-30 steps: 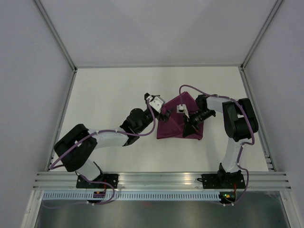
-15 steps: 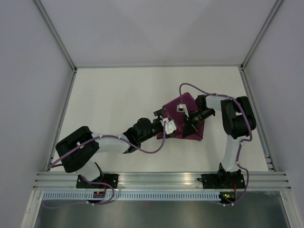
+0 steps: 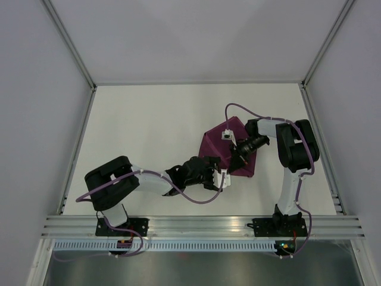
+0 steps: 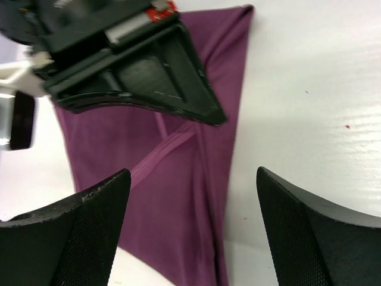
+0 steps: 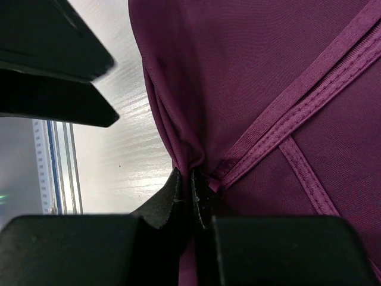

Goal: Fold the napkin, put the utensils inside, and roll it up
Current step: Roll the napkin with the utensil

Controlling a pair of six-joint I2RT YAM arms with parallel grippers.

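The plum-purple napkin (image 3: 223, 143) lies folded and bunched on the white table, right of centre. My right gripper (image 3: 237, 159) is shut on a pinched fold of the napkin (image 5: 256, 71) at its near edge, where two hems cross; the jaws (image 5: 191, 182) are closed tight on the cloth. My left gripper (image 3: 215, 170) is open at the napkin's near-left corner. In the left wrist view its gripper (image 4: 191, 179) straddles the napkin (image 4: 178, 196) without touching it, with the right gripper's body (image 4: 131, 65) just beyond. No utensils are in view.
The white table (image 3: 143, 125) is walled by grey panels with metal posts at the back. An aluminium rail (image 3: 202, 225) runs along the near edge at the arm bases. One of the left gripper's fingers (image 5: 53, 65) shows at the upper left of the right wrist view.
My left arm has swung from the napkin's far-left edge down to its near-left corner. The napkin's left part lies about where it was. The right gripper has kept its hold in place.
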